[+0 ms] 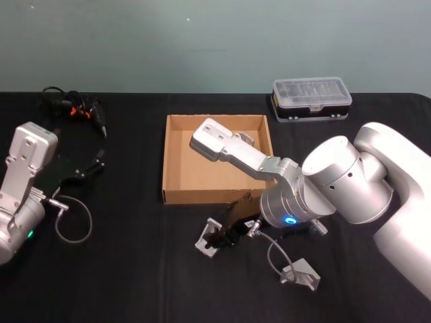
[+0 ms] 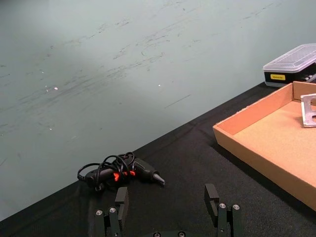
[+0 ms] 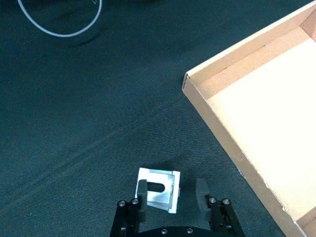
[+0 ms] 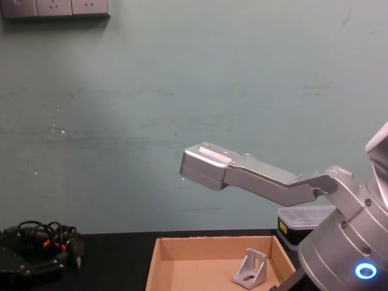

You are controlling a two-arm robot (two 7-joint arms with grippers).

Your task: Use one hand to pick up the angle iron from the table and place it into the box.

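Observation:
A silver angle iron (image 1: 207, 240) lies on the black table (image 1: 135, 276) just in front of the box (image 1: 165, 161), a tan cardboard tray. My right gripper (image 1: 219, 235) is down over it and open. In the right wrist view the angle iron (image 3: 158, 190) sits between the two black fingers (image 3: 201, 191), the left one overlapping its edge and the right one a little apart from it. A second angle iron (image 1: 303, 274) lies nearer me on the right. A third angle iron (image 4: 250, 270) rests inside the box (image 4: 154, 267). My left gripper (image 2: 167, 207) is parked open at the far left.
A clear-lidded plastic case (image 1: 311, 99) stands behind the box on the right. A black corded tool with orange marks (image 1: 74, 108) lies at the back left. A grey cable loop (image 1: 74, 222) hangs by the left arm.

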